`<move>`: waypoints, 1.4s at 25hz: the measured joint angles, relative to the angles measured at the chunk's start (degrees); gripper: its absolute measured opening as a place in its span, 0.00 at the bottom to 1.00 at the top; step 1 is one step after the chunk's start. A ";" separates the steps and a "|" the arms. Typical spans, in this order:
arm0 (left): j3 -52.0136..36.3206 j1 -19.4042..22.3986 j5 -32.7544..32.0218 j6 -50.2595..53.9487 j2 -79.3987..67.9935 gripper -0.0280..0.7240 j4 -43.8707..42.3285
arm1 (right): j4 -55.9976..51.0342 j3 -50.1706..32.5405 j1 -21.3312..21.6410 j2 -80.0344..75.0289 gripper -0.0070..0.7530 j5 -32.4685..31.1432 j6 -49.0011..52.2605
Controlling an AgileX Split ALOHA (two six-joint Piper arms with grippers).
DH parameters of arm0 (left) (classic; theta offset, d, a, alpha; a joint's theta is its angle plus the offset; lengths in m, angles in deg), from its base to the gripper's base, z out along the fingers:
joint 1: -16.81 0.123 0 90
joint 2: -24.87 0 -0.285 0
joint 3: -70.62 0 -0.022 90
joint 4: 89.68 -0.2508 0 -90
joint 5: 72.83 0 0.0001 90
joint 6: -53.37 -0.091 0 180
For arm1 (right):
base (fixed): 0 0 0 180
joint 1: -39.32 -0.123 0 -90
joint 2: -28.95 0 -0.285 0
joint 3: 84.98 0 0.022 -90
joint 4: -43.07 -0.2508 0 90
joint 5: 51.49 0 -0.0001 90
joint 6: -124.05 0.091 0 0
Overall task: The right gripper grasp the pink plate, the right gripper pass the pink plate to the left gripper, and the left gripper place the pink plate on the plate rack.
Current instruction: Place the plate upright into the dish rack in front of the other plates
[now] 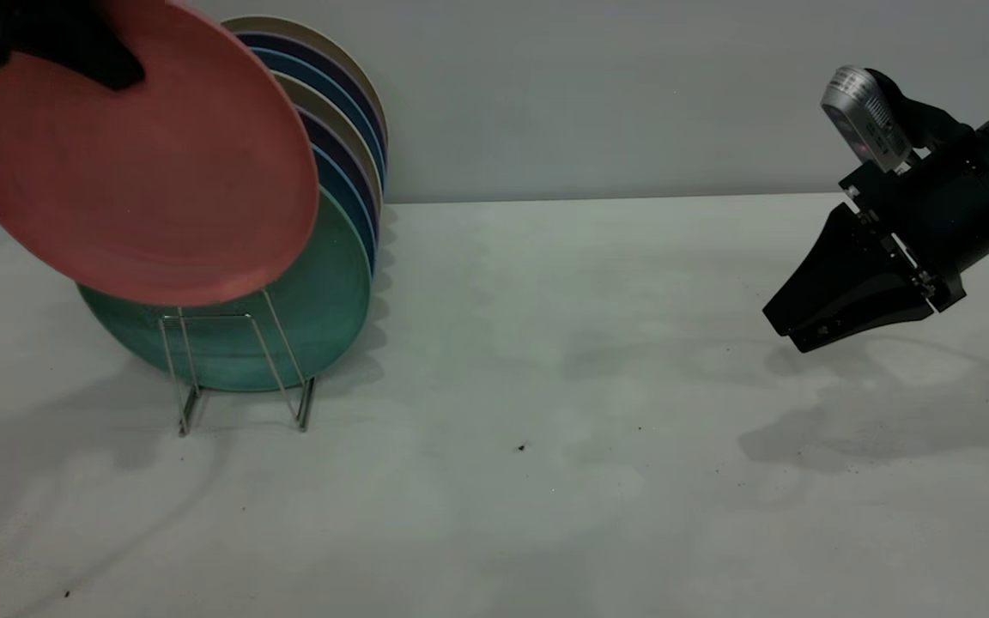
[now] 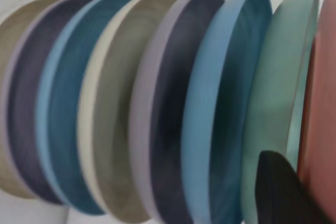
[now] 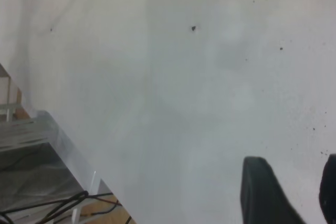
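Pale grey wall and a speckled white counter (image 1: 546, 446) frame the work. My left gripper (image 1: 48, 47) has its jaws clamped on the upper rim of the pink plate (image 1: 134, 163), held tilted in the air just ahead of the teal-green plate (image 1: 323, 318), frontmost in the plate rack (image 1: 241, 369). My right gripper (image 1: 846, 296) hangs well apart over bare counter, jaws parted and holding nothing. Assessment: stiff, light plastic, likely slick; a rim grip suits it. Surface is matte salmon with faint dark scuffs.
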 joint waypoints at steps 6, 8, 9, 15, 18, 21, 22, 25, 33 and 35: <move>0.00 0.00 -1.20 -0.19 -2.75 0.22 0.75 | 0.05 0.00 0.00 0.00 0.39 0.00 0.05; 0.00 0.00 -1.20 -0.19 -3.32 0.22 0.75 | 0.05 0.00 0.00 0.00 0.39 0.00 0.05; 0.00 0.00 -1.14 -0.19 -3.65 0.22 0.75 | 0.05 0.00 0.00 0.00 0.39 0.00 0.05; 0.27 0.00 -0.60 -0.19 -5.59 0.22 1.09 | 0.05 0.00 0.00 0.00 0.39 0.00 0.05; 0.54 0.00 -0.79 0.95 -6.13 0.22 1.52 | 0.05 0.00 0.00 0.00 0.39 0.00 0.05; 0.58 0.00 -0.73 2.97 -6.36 0.22 1.97 | 0.05 0.00 0.00 0.00 0.39 0.00 0.05; 0.58 0.00 -0.79 3.28 -6.36 0.22 2.03 | 0.05 0.00 0.00 0.00 0.39 0.00 0.05; 0.58 0.00 -1.19 3.85 -6.36 0.25 2.03 | 0.05 0.00 0.00 0.00 0.39 0.00 0.05; 0.58 0.00 -2.66 4.25 -6.36 0.49 2.03 | 0.05 0.00 0.00 0.00 0.39 0.00 0.05; 0.58 0.00 -2.73 4.59 -6.41 0.50 2.03 | 0.05 0.00 0.00 0.00 0.39 0.00 0.05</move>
